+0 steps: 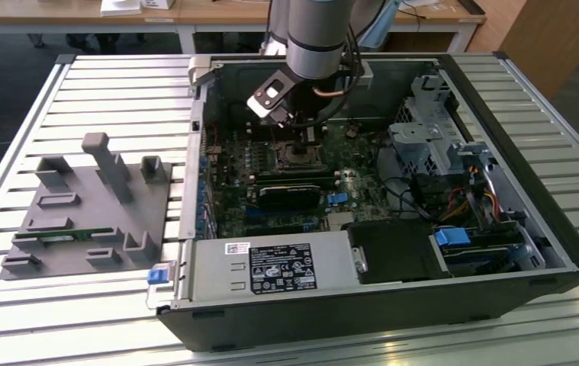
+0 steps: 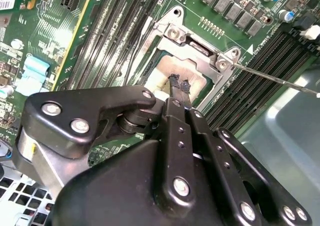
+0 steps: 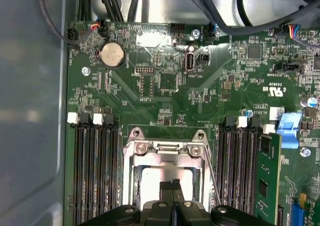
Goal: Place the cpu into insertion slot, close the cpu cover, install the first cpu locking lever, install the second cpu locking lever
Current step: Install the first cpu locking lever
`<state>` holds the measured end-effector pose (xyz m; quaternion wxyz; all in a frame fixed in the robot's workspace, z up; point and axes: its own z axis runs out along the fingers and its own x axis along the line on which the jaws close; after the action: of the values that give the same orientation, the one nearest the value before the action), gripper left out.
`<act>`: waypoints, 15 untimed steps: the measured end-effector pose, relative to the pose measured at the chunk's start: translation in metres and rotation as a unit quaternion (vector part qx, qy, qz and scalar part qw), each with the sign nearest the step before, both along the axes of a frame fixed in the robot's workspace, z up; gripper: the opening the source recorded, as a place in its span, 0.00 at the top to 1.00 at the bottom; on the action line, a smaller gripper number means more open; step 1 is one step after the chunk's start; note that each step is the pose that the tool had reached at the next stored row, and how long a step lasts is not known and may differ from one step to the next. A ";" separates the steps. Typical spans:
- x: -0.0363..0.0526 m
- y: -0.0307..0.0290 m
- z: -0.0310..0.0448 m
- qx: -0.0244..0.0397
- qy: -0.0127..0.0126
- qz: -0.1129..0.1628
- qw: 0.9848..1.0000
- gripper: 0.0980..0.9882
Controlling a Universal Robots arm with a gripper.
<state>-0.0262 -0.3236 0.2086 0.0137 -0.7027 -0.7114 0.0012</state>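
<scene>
An open computer case (image 1: 391, 305) lies on its side on a slatted tabletop (image 1: 116, 76). It covers the middle of the tabletop and the part toward the exterior view's right, with its open side up so the arm (image 1: 315, 38) can reach in from above. A grey fixture (image 1: 85, 213) sits near the tabletop's edge at the exterior view's left, well apart from the work.

The arm reaches down over the insertion slot (image 1: 297, 158), which sits on the green motherboard (image 3: 165, 95) between two banks of long black memory slots (image 3: 92, 171).

In the second wrist view, the end effector (image 2: 179, 84) has its two dark fingers pressed together with nothing between them. Their tips are at the pale metal top of the cpu (image 2: 162, 70), touching it or just above it. Held this way, the fingers probably serve as a single narrow pusher rather than a clamp.

The cpu is already seated in the slot. The cpu cover (image 2: 200, 53), a silver frame, appears to be lowered around it, with the chip showing through its window.

A thin wire locking lever (image 2: 275, 78) sticks out from the cover's corner at an angle and looks unlatched.
</scene>
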 end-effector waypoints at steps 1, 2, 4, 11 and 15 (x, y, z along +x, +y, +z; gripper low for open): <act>0.0000 0.0000 0.0001 0.000 0.000 0.000 1.000 0.99; 0.0000 0.0000 0.0004 0.000 0.000 0.000 1.000 0.99; 0.0000 0.0000 0.0013 0.000 0.000 0.000 1.000 0.99; 0.0000 0.0000 0.0042 0.000 0.000 0.000 1.000 0.99; 0.0000 0.0000 0.0055 0.000 0.000 0.000 1.000 0.99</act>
<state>-0.0262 -0.3236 0.2141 0.0135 -0.7027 -0.7114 0.0015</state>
